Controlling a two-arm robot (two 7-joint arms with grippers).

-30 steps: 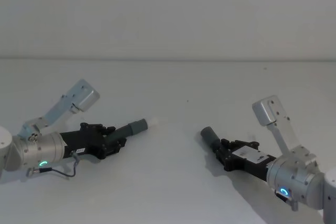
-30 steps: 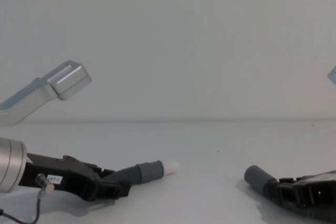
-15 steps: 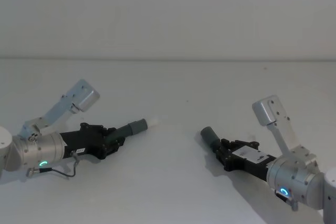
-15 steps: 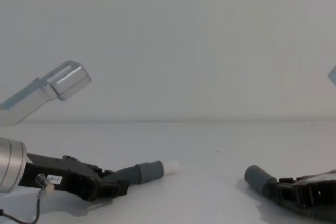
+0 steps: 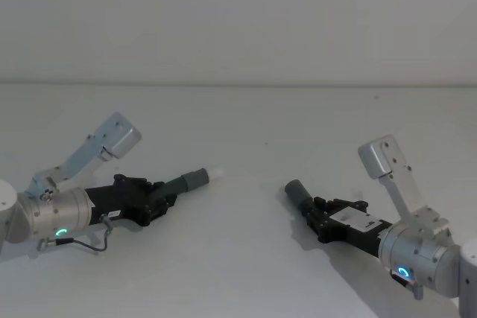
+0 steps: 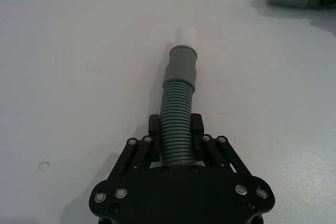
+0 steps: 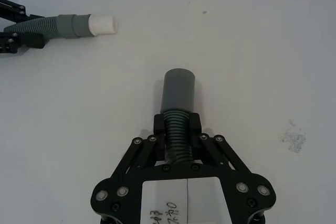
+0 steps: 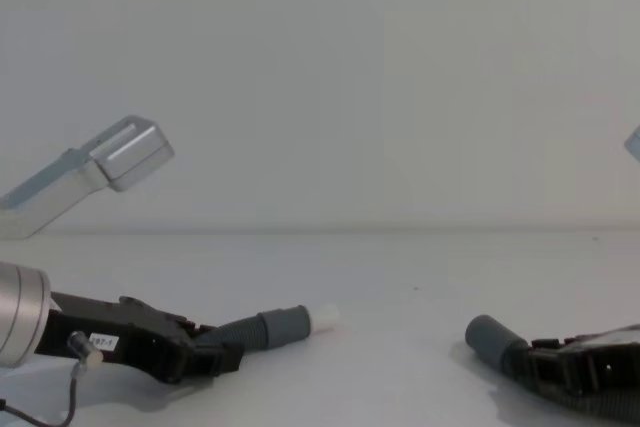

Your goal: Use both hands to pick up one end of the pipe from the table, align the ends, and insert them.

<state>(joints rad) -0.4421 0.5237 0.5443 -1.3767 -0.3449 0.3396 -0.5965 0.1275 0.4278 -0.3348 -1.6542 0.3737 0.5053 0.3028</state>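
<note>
The left gripper [image 5: 165, 197] lies low over the white desk [image 5: 246, 124] on the robot's left side, its black fingers [image 6: 153, 127] clamped from both sides on the dark grey corrugated hose [image 6: 176, 109]. Just ahead of the fingers the hose ends in a smooth grey cuff [image 6: 181, 69] with a narrower white tip [image 6: 186, 36]. In the head view, this end points toward the middle of the desk and a little away from the robot. The right gripper [image 5: 313, 210] sits equally low on the robot's right side, and its fingers [image 7: 160, 125] are closed tight on another ribbed stretch of the same hose, right behind the plain grey cuff [image 7: 179, 92]. That cuff sticks out past the fingertips with its open mouth turned toward the desk's middle and the left gripper. The two ends are well apart, with bare desk between them, and they do not line up: each points inward and slightly away from the robot. From the chest view both cuffs sit very close to the desk surface, the white-tipped one tilted slightly upward. Whether either one touches the desk cannot be told. A thin dark cable [image 5: 89, 242] loops beside the silver left wrist.
</note>
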